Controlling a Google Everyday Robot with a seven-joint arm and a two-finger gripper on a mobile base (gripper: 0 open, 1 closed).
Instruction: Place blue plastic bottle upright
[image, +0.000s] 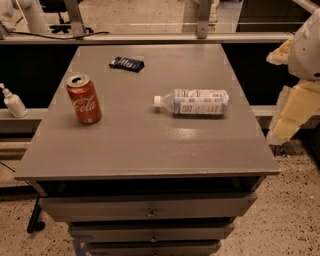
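Camera view: the blue plastic bottle (195, 102) lies on its side right of centre on the bench (150, 150), cap pointing left toward the upright Coca-Cola can (84, 99). The gripper (294, 114) hangs beyond the bench's right edge, apart from the bottle; it is released.

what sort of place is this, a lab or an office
Likely a robotics lab or workshop: a grey drawer cabinet used as a bench, a white pump bottle on a side ledge, and the robot's gripper beyond the cabinet's right edge, away from the blue plastic bottle lying on its side.
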